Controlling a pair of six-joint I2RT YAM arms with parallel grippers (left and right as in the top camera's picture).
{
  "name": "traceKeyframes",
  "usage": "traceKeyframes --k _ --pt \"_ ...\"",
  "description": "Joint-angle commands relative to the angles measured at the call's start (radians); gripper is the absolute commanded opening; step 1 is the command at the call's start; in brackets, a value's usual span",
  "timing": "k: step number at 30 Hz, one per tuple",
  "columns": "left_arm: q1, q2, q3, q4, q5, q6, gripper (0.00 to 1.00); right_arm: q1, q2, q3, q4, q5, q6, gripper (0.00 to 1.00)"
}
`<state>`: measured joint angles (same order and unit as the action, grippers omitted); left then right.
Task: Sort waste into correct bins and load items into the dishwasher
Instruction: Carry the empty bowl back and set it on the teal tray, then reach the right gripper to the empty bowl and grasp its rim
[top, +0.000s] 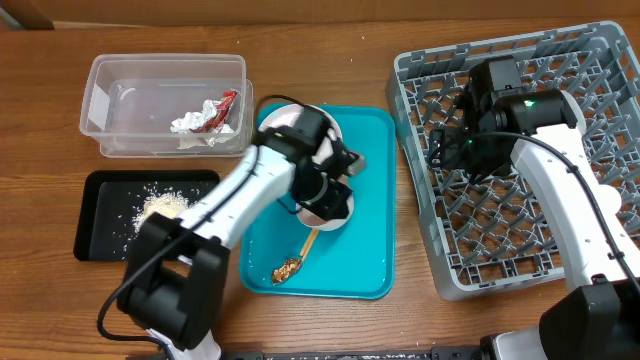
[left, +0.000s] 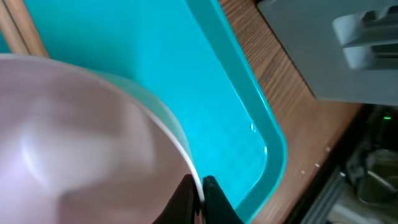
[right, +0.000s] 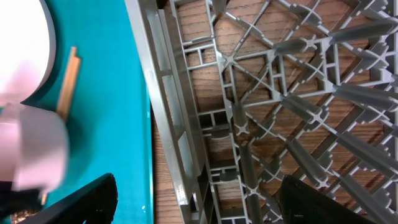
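Observation:
My left gripper (top: 332, 195) is shut on the rim of a white bowl (top: 338, 210) over the teal tray (top: 370, 250). In the left wrist view its black fingertips (left: 186, 199) pinch that thin rim, and the bowl (left: 74, 143) fills the left half. A white plate (top: 283, 117) lies partly under the arm. Wooden chopsticks (top: 308, 240) and a brown food scrap (top: 287, 268) lie on the tray. My right gripper (top: 445, 145) hangs open over the left wall of the grey dishwasher rack (top: 520, 230), with nothing between its fingers (right: 81, 199).
A clear tub (top: 120, 100) at the back left holds a crumpled napkin (top: 190, 124) and a red-and-white wrapper (top: 220, 110). The black tray (top: 100, 235) in front of it holds rice (top: 160, 206). A strip of bare wood (top: 410, 220) separates the teal tray from the rack.

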<state>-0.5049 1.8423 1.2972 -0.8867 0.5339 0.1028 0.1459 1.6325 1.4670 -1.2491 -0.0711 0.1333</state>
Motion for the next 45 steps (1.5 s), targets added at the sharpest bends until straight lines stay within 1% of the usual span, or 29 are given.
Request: traceKeyframes --k 1,3,4,6,7,10,12,15,18,23,27,32,35,38,40,43,45 --pt "-0.059 0.005 0.005 0.031 -0.116 -0.059 0.13 -0.002 0.001 0.005 0.002 0.0 -0.002 0.86" --pt "-0.072 0.005 0.007 0.055 -0.136 -0.06 0.25 -0.002 0.001 0.005 0.003 0.0 -0.002 0.86" --pt "-0.071 0.005 0.013 0.063 -0.174 -0.1 0.35 -0.002 0.001 0.005 0.003 -0.001 -0.002 0.87" --pt "-0.058 0.005 0.028 0.053 -0.208 -0.152 0.41 -0.002 0.001 0.005 0.002 -0.001 -0.002 0.89" --pt "-0.048 0.005 0.039 0.045 -0.208 -0.164 0.42 -0.002 0.001 0.005 0.002 -0.001 -0.002 0.9" --pt "-0.002 0.005 0.103 -0.029 -0.208 -0.179 0.43 -0.001 0.001 0.005 0.003 -0.036 -0.002 0.91" --pt "0.031 0.002 0.153 -0.087 -0.208 -0.179 0.43 -0.001 0.001 0.005 0.01 -0.093 -0.002 0.91" --pt "0.093 -0.019 0.221 -0.155 -0.208 -0.179 0.41 -0.001 0.001 0.005 0.023 -0.187 -0.002 0.88" --pt "0.166 -0.056 0.269 -0.187 -0.208 -0.196 0.42 0.004 0.001 0.005 0.031 -0.257 -0.002 0.86" --pt "0.309 -0.165 0.279 -0.201 -0.208 -0.26 0.42 0.053 0.001 0.004 0.027 -0.264 -0.003 0.84" --pt "0.42 -0.246 0.279 -0.236 -0.208 -0.268 0.44 0.13 0.001 -0.01 0.036 -0.259 -0.003 0.83" --pt "0.519 -0.291 0.279 -0.301 -0.208 -0.267 0.54 0.238 0.005 -0.071 0.093 -0.186 -0.002 0.83" --pt "0.548 -0.291 0.275 -0.328 -0.208 -0.267 0.56 0.284 0.015 -0.11 0.128 -0.138 0.022 0.83" --pt "0.551 -0.291 0.274 -0.332 -0.208 -0.267 0.56 0.306 0.033 -0.153 0.174 -0.105 0.075 0.82" --pt "0.549 -0.291 0.274 -0.331 -0.208 -0.267 0.55 0.309 0.051 -0.176 0.197 -0.105 0.079 0.81" --pt "0.55 -0.291 0.274 -0.332 -0.208 -0.267 0.56 0.309 0.092 -0.211 0.231 -0.106 0.081 0.78" --pt "0.55 -0.291 0.274 -0.332 -0.208 -0.267 0.56 0.31 0.122 -0.223 0.242 -0.111 0.081 0.73"
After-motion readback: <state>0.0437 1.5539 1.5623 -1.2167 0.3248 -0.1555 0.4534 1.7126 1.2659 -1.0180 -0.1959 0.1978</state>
